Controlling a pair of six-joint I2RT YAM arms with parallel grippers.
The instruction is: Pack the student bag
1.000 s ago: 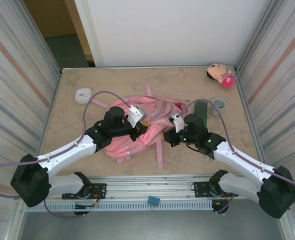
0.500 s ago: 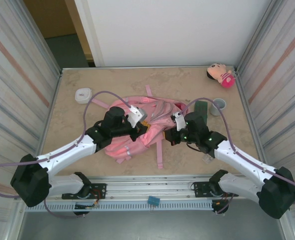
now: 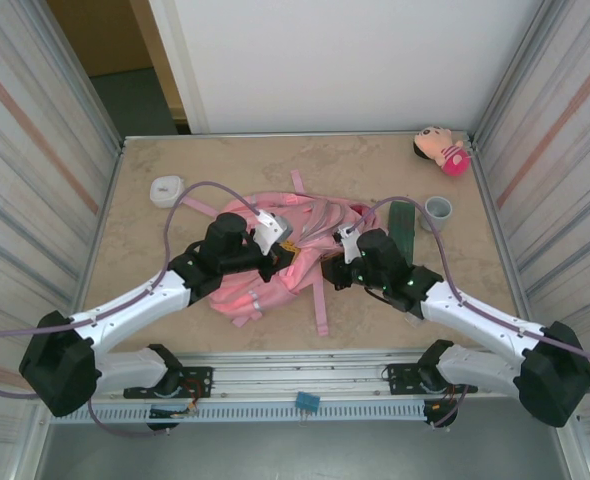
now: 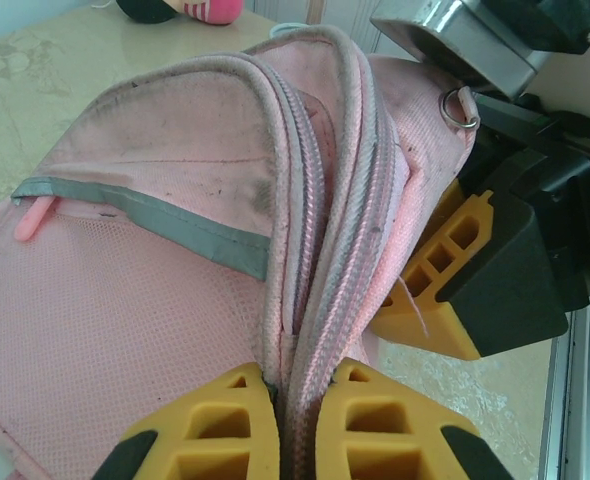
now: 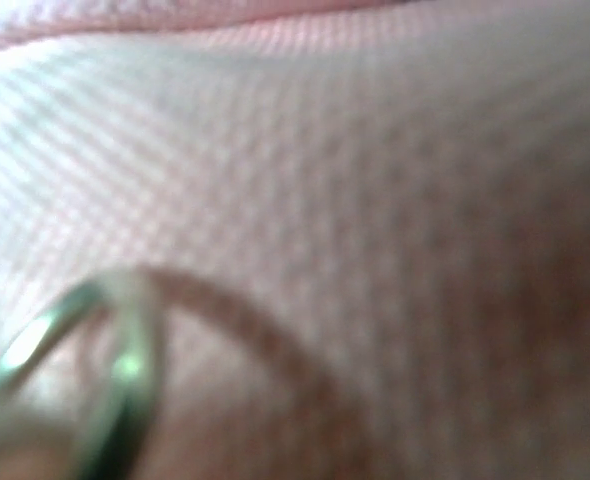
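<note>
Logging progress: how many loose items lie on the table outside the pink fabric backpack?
4: white round case, left; pink plush doll, far-right corner; grey cup; dark green flat item beside it. The backpack may hide more.

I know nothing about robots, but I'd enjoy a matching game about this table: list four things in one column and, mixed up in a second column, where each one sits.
Things
1. student bag
2. plush doll
3. grey cup
4. white round case

Places
A. far right corner of the table
B. left side, on its own, apart from the bag
C. middle of the table
D. right side, next to a dark green item

Pairs: 1-C, 2-A, 3-D, 4-B
</note>
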